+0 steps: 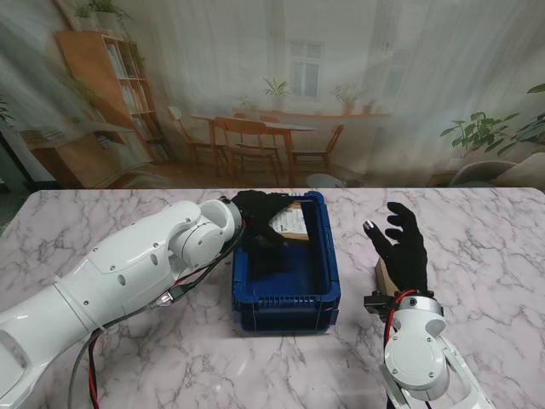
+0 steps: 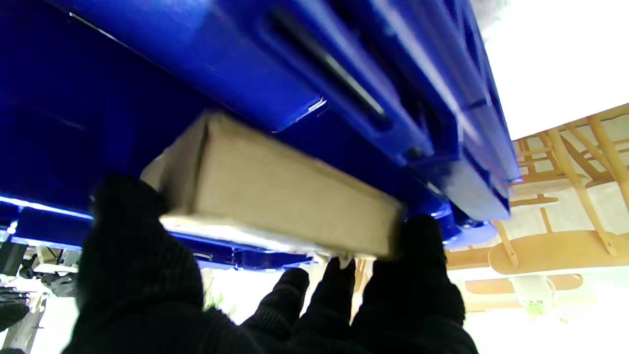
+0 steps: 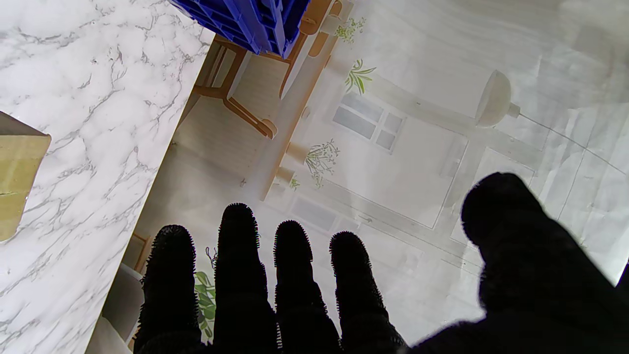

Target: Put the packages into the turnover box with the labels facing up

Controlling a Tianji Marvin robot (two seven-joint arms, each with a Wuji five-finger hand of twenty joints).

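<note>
The left hand [image 1: 255,207] grips a cardboard package [image 2: 275,196] by its ends, over the far end of the blue turnover box [image 1: 286,308] on the marble tabletop [image 1: 477,239]. The right hand [image 1: 402,247] is raised with fingers spread, holding nothing, above a second package [image 3: 17,182] lying right of the box.

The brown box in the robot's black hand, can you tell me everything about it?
The brown box is a flat cardboard package with plain tan sides. The left hand grips it, black fingers on one end and another on the opposite end. It hangs tilted over the far part of the blue turnover box, just inside its rim. From the stand view a white label with dark print shows on its upper face.
</note>
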